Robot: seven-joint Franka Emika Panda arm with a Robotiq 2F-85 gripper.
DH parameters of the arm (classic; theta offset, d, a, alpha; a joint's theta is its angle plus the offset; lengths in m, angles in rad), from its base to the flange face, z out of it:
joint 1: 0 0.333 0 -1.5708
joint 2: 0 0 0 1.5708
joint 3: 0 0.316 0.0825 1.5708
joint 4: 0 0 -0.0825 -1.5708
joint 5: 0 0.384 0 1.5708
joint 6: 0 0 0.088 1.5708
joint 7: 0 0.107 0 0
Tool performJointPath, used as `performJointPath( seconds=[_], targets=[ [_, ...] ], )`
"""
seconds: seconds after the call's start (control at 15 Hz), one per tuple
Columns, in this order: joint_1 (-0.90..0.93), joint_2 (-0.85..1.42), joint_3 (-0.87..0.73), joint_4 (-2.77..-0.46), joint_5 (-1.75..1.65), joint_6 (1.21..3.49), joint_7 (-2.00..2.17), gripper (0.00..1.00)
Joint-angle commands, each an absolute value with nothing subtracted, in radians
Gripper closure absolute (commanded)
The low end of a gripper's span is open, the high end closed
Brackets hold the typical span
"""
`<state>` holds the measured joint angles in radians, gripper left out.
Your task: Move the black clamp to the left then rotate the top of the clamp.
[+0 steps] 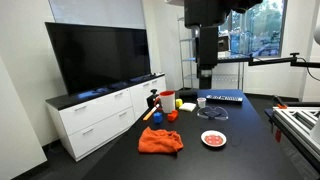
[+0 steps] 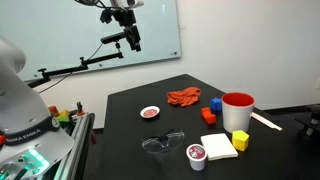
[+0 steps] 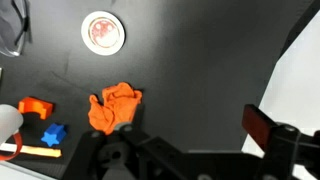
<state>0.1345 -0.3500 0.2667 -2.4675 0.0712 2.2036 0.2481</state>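
Orange cloth up front on table; black clamp upright behind it, just beside red cup. Gripper hangs well above the table, jaws wide, holding nothing.

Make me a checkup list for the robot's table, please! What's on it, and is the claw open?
Surface: black table, flat, no spill seen.
Job's things: black clamp upright near the table edge, beside the red cup; finer detail too small to tell.
Clutter: orange cloth, small dish, glasses, keyboard, yellow block.
Grippers: gripper open, holding nothing, high above the table.
Cables: thin black cable along the arm.
Surroundings: TV on a white cabinet.
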Motion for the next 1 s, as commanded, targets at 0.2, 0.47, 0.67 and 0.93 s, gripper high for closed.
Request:
performJointPath(
  seconds=[0.2, 0.47, 0.67, 0.93],
  targets=[
    [0.147, -0.394, 0.255, -2.406, 0.065, 2.187, 0.253, 0.0],
    [0.147, -0.39, 0.255, -2.41, 0.065, 2.185, 0.253, 0.0],
    [0.101, -0.357, 0.239, -2.4, 0.012, 2.2, 0.278, 0.0],
    [-0.038, -0.301, 0.153, -2.388, -0.112, 2.248, 0.346, 0.0]
  ],
)
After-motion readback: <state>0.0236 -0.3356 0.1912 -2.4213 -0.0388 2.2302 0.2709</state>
